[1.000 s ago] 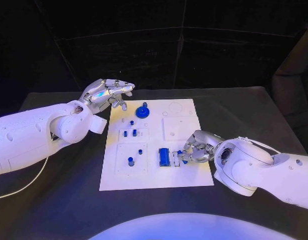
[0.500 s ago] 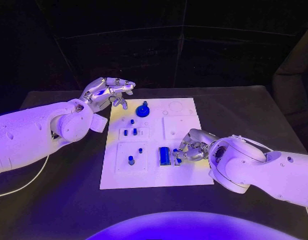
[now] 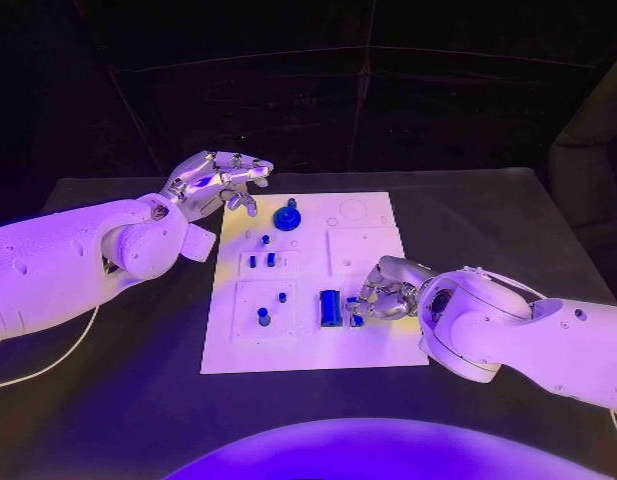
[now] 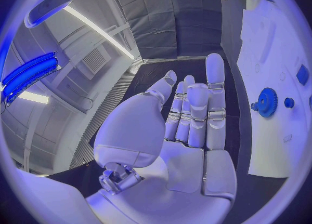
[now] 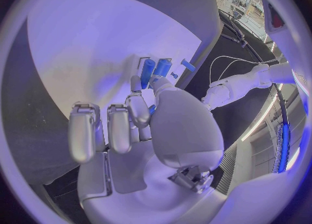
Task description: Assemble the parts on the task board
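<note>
The task board (image 3: 373, 340) lies mid-counter (image 3: 524, 230). The right hand (image 3: 383, 291) pinches a small blue part (image 3: 354, 320) beside one blue cylinder (image 3: 330, 308). The left hand (image 3: 219, 180), fingers apart and holding nothing, hovers near the blue gear (image 3: 287, 219).

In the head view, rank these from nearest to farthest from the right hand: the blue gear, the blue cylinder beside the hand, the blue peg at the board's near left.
From the right hand:
1. Blue cylinder, right beside its fingers.
2. Blue peg, near-left area of the task board.
3. Blue gear, far end, close to the left hand.
</note>
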